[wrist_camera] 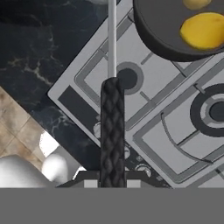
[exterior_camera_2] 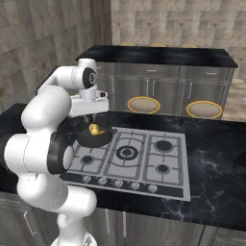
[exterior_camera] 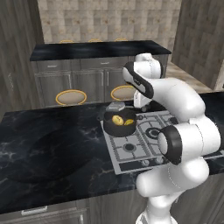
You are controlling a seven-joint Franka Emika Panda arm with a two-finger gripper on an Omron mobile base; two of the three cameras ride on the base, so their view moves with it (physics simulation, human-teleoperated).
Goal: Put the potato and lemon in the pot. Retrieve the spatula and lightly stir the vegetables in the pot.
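Item one, the pot: I take it as my landmark, sitting on the back-left burner of the stove top, low and dark, with both yellow vegetables already lying inside it, so the loading part of the task reads as done. Item two, the spatula: its black braided handle runs straight up from between my finger tips in the hand view, and a thin silvery shaft carries on past the top edge, so I cannot see the slotted head there. Item three, the gripper: clamped shut on that handle, hanging just above and behind the pot in the base views; I judge I hold the tool lengthwise so the head can be tipped down into the pot. Item four, room: the pot's rim is low and its mouth wide, the burners beside the pot carry nothing, and the dark counter left of the pot offers space to swing. The rim nearest the hand is the edge to watch, since a shallow approach could knock the pot rather than enter it. The stir itself is not yet begun.
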